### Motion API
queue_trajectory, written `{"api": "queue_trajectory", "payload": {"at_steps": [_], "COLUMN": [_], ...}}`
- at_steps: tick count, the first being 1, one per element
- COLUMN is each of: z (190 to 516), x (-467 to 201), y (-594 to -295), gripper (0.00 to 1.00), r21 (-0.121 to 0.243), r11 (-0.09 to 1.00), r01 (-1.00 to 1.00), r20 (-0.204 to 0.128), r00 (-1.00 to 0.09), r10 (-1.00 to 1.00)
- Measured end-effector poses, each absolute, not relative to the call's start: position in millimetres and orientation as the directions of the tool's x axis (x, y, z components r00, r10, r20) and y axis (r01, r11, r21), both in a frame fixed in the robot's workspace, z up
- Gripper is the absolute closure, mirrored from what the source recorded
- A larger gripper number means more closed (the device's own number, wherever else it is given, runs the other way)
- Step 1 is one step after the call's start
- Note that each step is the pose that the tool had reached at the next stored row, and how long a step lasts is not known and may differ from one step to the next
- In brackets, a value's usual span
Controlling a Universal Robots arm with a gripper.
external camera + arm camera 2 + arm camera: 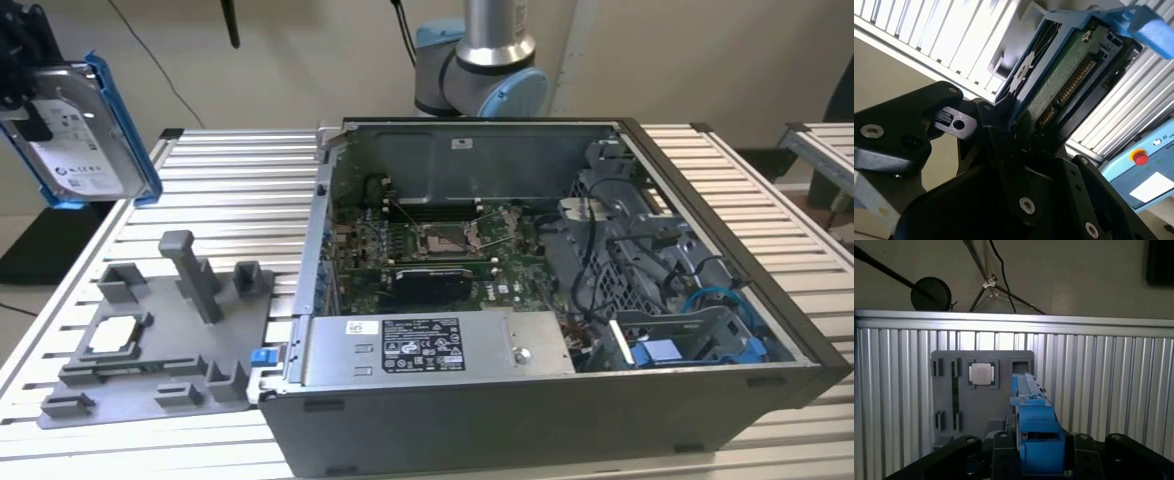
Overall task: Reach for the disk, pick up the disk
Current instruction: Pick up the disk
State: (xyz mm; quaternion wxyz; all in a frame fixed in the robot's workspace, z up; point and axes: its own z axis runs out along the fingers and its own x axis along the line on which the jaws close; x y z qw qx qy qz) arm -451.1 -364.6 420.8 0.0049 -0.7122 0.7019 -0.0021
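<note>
- Clamped in the gripper, jaws closed on the blue-framed disk, seen edge-on in both wrist views.
- Held in the air, clear of the slatted table, at the exterior view's upper left, white label facing out.
- Beneath it in the first wrist view, a grey tray with a chip seated in it.
- Farther toward the exterior view's right, an open case on the table.

— Where is the disk?
— Up in my pincer, above the table edge at the exterior view's left.
— What sits on the table?
— The computer case fills the middle and the exterior view's right. The holder lies beside it, at the near corner on the exterior view's left, with the chip in it.
</note>
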Motion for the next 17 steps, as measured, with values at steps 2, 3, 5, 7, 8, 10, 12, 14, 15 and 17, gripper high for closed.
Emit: {"api": "queue_trajectory", "payload": {"at_steps": [2,3,5,7,8,10,12,14,15,17], "z": [426,429,434,439,441,446,449,452,454,457], "x": [-451,-451,-451,-451,-451,-451,-451,-451,-451,-451], "y": [-365,-365,-365,-365,-365,-365,-365,-365,-365,-365], "gripper": [1.00,1.00,1.00,1.00,1.00,1.00,1.00,1.00,1.00,1.00], "r21": [-0.010,-0.010,-0.010,-0.010,-0.010,-0.010,-0.011,-0.012,-0.012,-0.013], "r11": [-0.015,-0.014,-0.015,-0.015,-0.015,-0.015,-0.015,-0.015,-0.015,-0.015], "r01": [-1.000,-1.000,-1.000,-1.000,-1.000,-1.000,-1.000,-1.000,-1.000,-1.000], "r20": [-0.004,-0.004,-0.004,-0.004,-0.004,-0.004,-0.004,-0.004,-0.004,-0.004], "r00": [0.015,0.015,0.015,0.015,0.015,0.015,0.015,0.015,0.015,0.015], "r10": [-1.000,-1.000,-1.000,-1.000,-1.000,-1.000,-1.000,-1.000,-1.000,-1.000]}}
